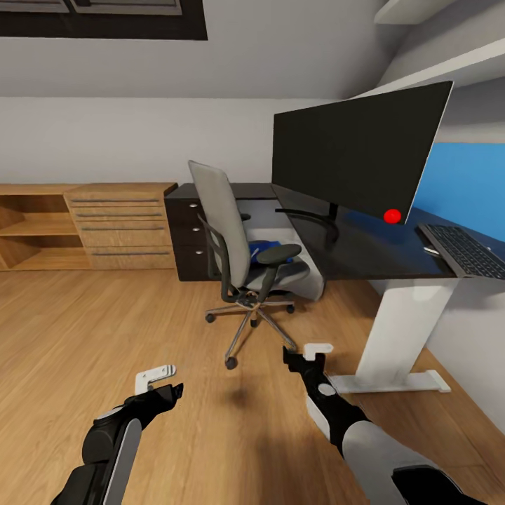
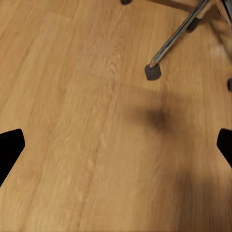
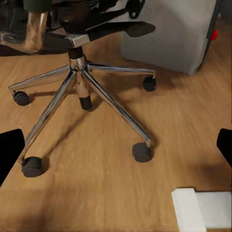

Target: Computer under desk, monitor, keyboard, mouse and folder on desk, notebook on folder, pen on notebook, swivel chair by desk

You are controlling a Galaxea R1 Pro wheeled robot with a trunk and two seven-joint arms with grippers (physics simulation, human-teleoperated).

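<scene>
Both my sets of fingers spread empty over wooden floor [image 1: 105, 330], swivel chair [image 1: 242, 245] mid-frame, black desk [image 1: 365, 249] right under white walls.

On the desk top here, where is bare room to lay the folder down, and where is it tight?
The desk has a bare black stretch between the monitor foot and the keyboard, reaching to the front edge. The far corner behind the swivel chair back also looks free. It is tight at the keyboard end. The folder lies on the chair seat.
</scene>
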